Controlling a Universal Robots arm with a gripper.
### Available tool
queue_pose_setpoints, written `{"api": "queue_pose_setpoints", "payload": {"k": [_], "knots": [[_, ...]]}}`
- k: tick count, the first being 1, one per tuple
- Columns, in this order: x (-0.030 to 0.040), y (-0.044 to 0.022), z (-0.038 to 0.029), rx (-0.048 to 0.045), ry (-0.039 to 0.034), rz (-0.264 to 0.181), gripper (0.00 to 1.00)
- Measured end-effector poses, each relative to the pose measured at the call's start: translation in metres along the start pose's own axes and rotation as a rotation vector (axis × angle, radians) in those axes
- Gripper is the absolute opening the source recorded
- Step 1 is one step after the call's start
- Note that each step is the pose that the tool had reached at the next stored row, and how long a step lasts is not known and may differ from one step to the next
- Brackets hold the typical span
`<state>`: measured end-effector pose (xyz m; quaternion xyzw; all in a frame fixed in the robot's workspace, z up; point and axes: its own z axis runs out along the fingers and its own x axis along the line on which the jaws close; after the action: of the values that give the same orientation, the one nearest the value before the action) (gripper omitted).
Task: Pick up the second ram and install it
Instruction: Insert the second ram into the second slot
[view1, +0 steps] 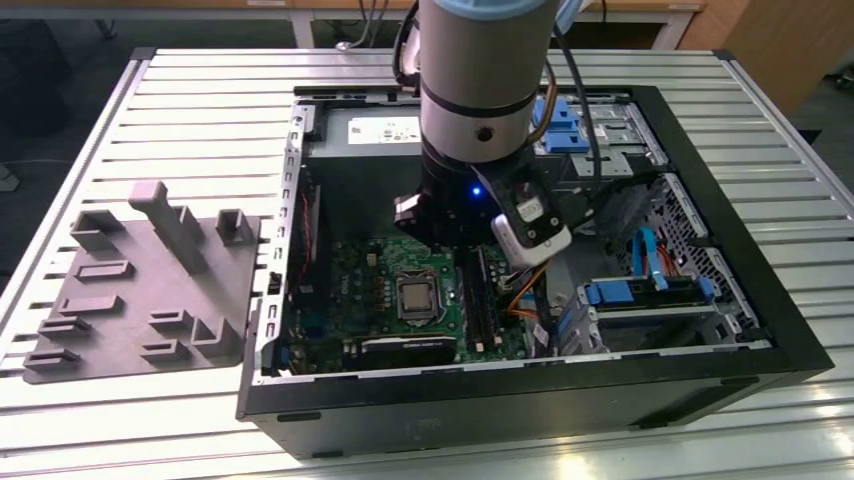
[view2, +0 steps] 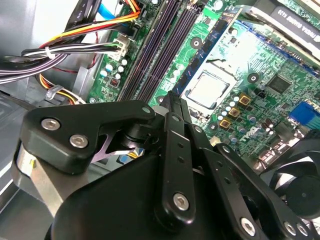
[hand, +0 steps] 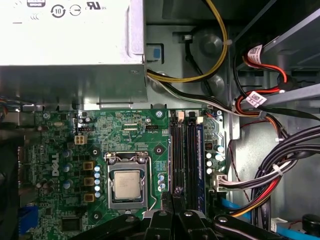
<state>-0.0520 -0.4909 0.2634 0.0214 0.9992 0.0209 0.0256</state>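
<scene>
Robot's gripper (hand: 172, 196) is hanging low inside the open computer case (view1: 747, 330), right over one end of the memory slots (hand: 182, 155) in both wrist views. Its fingers (view2: 173, 140) are sitting drawn in: narrow gap, tips nearly meeting just above the slot ends. Can't tell whether the second ram is being pinched between them or is sitting in a slot; that spot is reading dark on dark. Slots are running as long black channels beside the CPU socket (hand: 126, 182), with small blue capacitors (hand: 161, 181) standing between socket and slots. Motherboard (view1: 354, 290) is lying flat on the case floor, lower middle of the exterior view. Arm (view1: 481, 90) is standing at the top centre of that frame, covering part of the board; a blue light (view1: 475, 190) is glowing on the wrist. Silver power supply (hand: 70, 55) is sitting just past the board's edge, a yellow cable (hand: 221, 30) looping beside it. Black and red wire bundle (hand: 270, 175) is running beside the slots, on the side away from the socket. Blue drive brackets (view1: 621, 292) are showing inside the case toward the exterior view's right. Grey moulded tray (view1: 147, 290) is lying on the slatted table (view1: 200, 100) at the exterior view's left, just beside the case wall, its posts and pockets facing up.
</scene>
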Motion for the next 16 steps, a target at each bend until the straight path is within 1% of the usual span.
{"api": "queue_pose_setpoints", "payload": {"k": [5, 16], "knots": [[0.0001, -0.0001, 0.0019, 0.0001, 0.0, 0.0, 0.12], [-0.0007, -0.0001, 0.0037, 0.0001, 0.0, 0.0, 0.12]]}}
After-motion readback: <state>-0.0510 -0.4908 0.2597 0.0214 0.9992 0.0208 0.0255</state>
